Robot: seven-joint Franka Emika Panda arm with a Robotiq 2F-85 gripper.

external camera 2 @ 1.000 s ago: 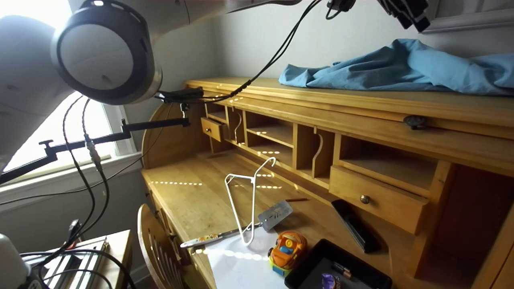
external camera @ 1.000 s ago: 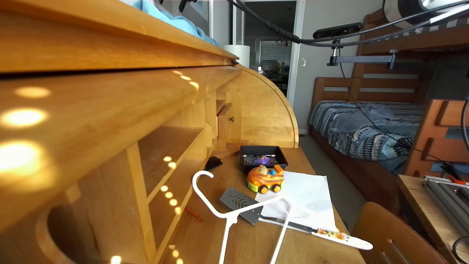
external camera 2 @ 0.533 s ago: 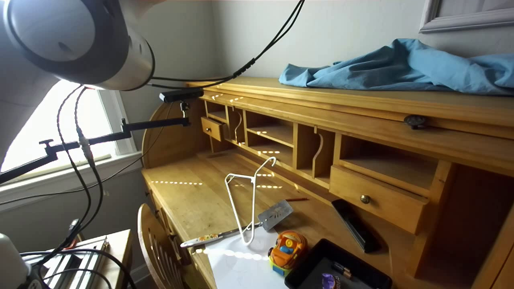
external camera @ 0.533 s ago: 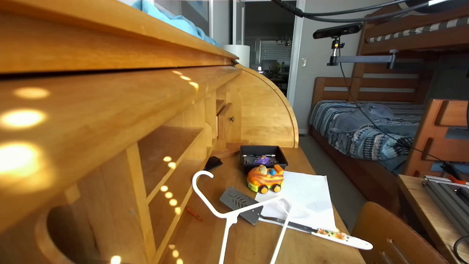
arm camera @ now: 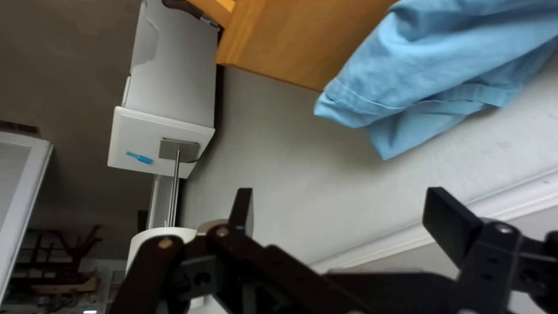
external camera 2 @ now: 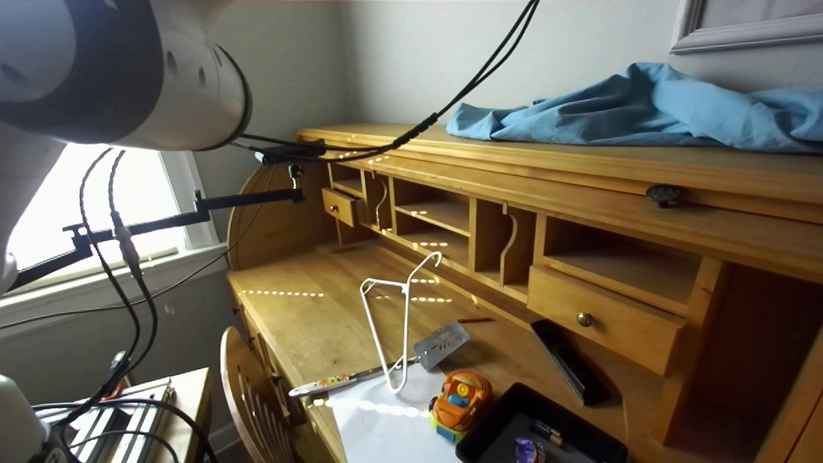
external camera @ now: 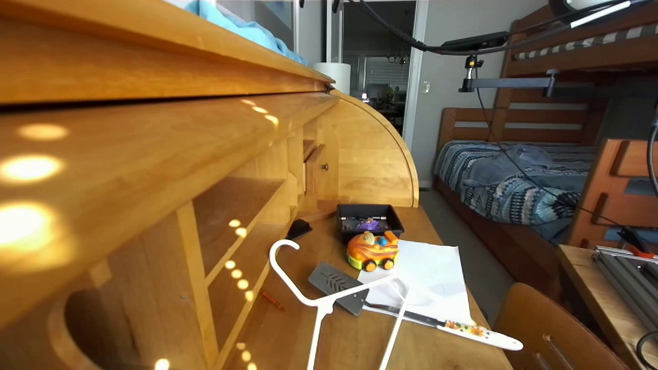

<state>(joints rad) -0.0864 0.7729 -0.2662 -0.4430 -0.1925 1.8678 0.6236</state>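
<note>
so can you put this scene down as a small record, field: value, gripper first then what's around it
gripper: open, jaws wide apart, holding nothing
nearby: rumpled blue cloth, apart from the gripper
cloth rests on: upper ledge of the wooden desk
on desktop: white hanger crossing a metal spatula
also on desktop: orange toy car beside a black tray
tray contents: purple item and other bits
paper: partly beneath the spatula
</note>
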